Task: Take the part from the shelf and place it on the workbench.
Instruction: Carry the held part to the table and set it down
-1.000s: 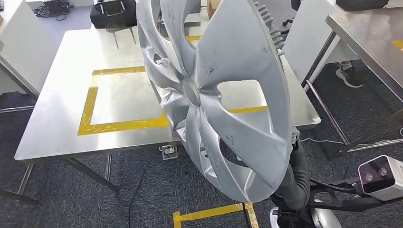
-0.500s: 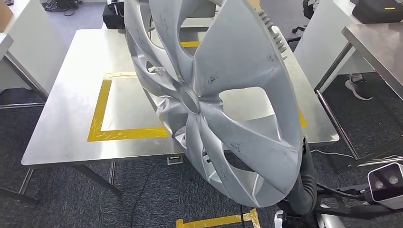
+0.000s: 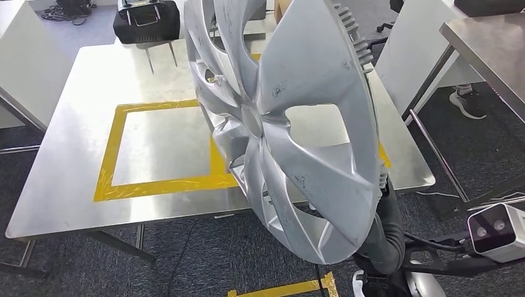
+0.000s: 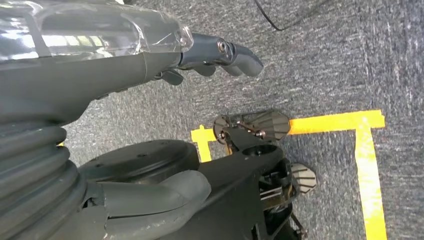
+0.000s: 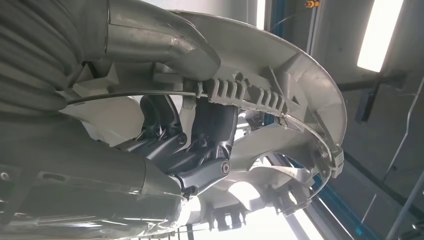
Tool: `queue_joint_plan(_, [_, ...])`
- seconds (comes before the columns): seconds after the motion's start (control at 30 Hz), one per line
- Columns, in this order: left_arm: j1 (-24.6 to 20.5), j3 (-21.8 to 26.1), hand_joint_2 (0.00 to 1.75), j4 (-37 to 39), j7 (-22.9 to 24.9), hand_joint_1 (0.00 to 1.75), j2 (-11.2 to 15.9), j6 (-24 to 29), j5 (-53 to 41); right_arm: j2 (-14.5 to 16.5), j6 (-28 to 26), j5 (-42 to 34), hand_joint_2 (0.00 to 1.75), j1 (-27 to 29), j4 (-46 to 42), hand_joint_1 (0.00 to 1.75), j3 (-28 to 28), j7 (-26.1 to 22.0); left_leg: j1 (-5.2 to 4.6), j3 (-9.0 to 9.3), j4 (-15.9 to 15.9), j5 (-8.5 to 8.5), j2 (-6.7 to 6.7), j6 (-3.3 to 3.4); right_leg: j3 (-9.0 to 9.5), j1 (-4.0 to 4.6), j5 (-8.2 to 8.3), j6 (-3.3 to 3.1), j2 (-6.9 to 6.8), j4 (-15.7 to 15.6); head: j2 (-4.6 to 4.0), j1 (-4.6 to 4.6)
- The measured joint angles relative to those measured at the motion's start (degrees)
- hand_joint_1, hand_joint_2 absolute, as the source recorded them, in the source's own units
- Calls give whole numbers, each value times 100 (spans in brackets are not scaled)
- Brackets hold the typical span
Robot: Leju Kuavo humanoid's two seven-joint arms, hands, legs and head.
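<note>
While our right hand grips the silver wheel cover by its rim, it hangs tilted above the steel tabletop, yellow tape square at 9 o'clock; left hand holds nothing, fingers loosely extended.

A black case rests beyond the yellow tape square (cables behind).
</note>
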Motion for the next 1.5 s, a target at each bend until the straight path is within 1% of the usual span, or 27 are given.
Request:
queue_joint_plan(0.07, [-1, 0, 175, -1, 6, 0, -1, 14, -1, 0, -2, -8, 175, 3, 1, 175, -1, 0, 11, 27, -50, -43, -2, -34, -3, 14, -10, -15, -5, 11, 0, -10])
queue_joint_plan(0.17, [4, 0, 175, -2, 13, 0, -3, 19, -2, -2, -4, -25, 175, 10, 4, 175, -2, -1, 32, 85, -137, -123, -9, -105, -1, 30, -17, -26, -11, 24, 0, -8])
queue_joint_plan(0.2, [6, 0, 175, -2, 14, 0, -4, 19, -2, -2, -4, -30, 175, 11, 7, 175, -3, -1, 35, 91, -143, -128, -10, -115, 4, 30, -17, -27, -11, 25, 0, -4])
queue_joint_plan(0.3, [7, 0, 175, -2, 14, 0, -5, 18, -7, -3, -58, 56, 175, 12, 12, 175, -5, 10, 27, 97, -143, -127, -9, -112, 21, 22, -14, -27, -11, 22, 0, -2])
queue_joint_plan(0.33, [7, 0, 175, -2, 14, 0, -5, 17, -14, -7, -179, 247, 175, 5, 12, 175, -8, 83, 22, 100, -143, -125, -7, -110, 26, 19, -12, -26, -11, 20, 0, -1])
queue_joint_plan(0.37, [7, -1, 175, -2, 17, 0, -5, 11, -27, -15, -405, 641, 175, -25, 8, 175, -9, 269, 16, 104, -142, -124, -3, -107, 29, 14, -9, -24, -10, 19, 0, 1])
queue_joint_plan(0.4, [6, -2, 175, -2, 21, 0, -6, 3, -43, -34, -706, 1230, 175, -80, 4, 175, -5, 576, 11, 107, -142, -123, 1, -105, 32, 8, -7, -22, -9, 17, 0, -2])
queue_joint_plan(0.47, [2, -10, 175, -2, 33, 0, -11, -23, -80, -108, -1253, 2570, 175, -257, -3, 175, 8, 1344, 1, 109, -142, -118, 9, -97, 35, -3, 0, -13, -8, 13, 0, -7])
queue_joint_plan(0.5, [1, -20, 175, -2, 37, 0, -14, -34, -94, -160, -1396, 3104, 175, -360, 1, 175, 19, 1667, -2, 108, -142, -115, 10, -92, 36, -7, 3, -8, -8, 11, 0, -10])
queue_joint_plan(0.53, [1, -32, 175, -2, 40, 0, -18, -43, -106, -211, -1459, 3472, 175, -455, 9, 175, 27, 1895, -4, 108, -141, -110, 10, -85, 36, -10, 7, -3, -9, 9, 0, -7])
queue_joint_plan(0.6, [3, -66, 175, -2, 44, 0, -21, -51, -120, -289, -1508, 3824, 175, -598, 34, 175, 42, 2140, -6, 109, -140, -106, 9, -78, 36, -14, 13, 5, -11, 6, 0, 3])
queue_joint_plan(0.73, [3, -116, 175, -2, 46, 0, -23, -55, -126, -363, -1543, 3980, 175, -771, 51, 175, 58, 2249, -12, 110, -138, -106, 18, -75, 36, -19, 14, 8, -10, 3, 0, 8])
queue_joint_plan(0.8, [2, -133, 175, -2, 46, 0, -23, -66, -157, -400, -1495, 4400, 175, -898, 63, 175, 88, 2543, -14, 105, -139, -108, 29, -71, 36, -22, 14, 8, -8, 1, 0, 9])
queue_joint_plan(0.87, [-1, -156, 175, -2, 46, 0, -28, -80, -217, -466, -1269, 5159, 175, -1190, 109, 175, 165, 3140, -18, 98, -139, -110, 48, -69, 35, -27, 15, 10, 0, 0, 0, 9])
queue_joint_plan(0.97, [-7, -227, 175, -2, 44, 0, -49, -96, -314, -549, -512, 6070, 175, -1932, 268, 175, 425, 4040, -20, 96, -140, -110, 84, -66, 33, -32, 25, 19, 20, 0, 0, 9])
queue_joint_plan(1.03, [-16, -273, 175, -3, 44, 0, -66, -119, -374, -555, 106, 6329, 175, -2552, 437, 175, 675, 4529, -21, 95, -139, -106, 104, -61, 31, -33, 34, 22, 29, 0, 0, 7])
queue_joint_plan(1.13, [-61, -325, 175, -4, 79, 0, -112, -173, -448, -491, 873, 6345, 175, -3513, 834, 175, 1096, 5033, -20, 94, -139, -98, 124, -49, 28, -33, 43, 19, 34, 1, 0, 6])
queue_joint_plan(1.23, [-123, -400, 175, -4, 180, 0, -163, -232, -522, -342, 1615, 6304, 175, -4405, 1412, 175, 1557, 5371, -19, 92, -139, -95, 150, -46, 25, -32, 51, 12, 41, 4, 0, 3])
queue_joint_plan(1.3, [-155, -425, 175, -4, 239, 0, -199, -263, -554, -206, 1983, 6332, 175, -4878, 1874, 175, 1881, 5437, -17, 92, -140, -94, 166, -45, 23, -31, 54, 8, 48, 5, 0, 2])
queue_joint_plan(1.4, [-180, -462, 175, -4, 290, 0, -244, -274, -580, 41, 2268, 6419, 175, -5380, 2594, 175, 2357, 5447, -17, 92, -140, -94, 176, -45, 18, -29, 55, 7, 57, 6, 0, 1])
queue_joint_plan(1.5, [-187, -521, 175, -4, 304, 0, -266, -285, -596, 241, 2455, 6519, 175, -5657, 3171, 175, 2704, 5464, -17, 89, -140, -94, 172, -45, 16, -29, 55, 7, 59, 7, 0, -3])
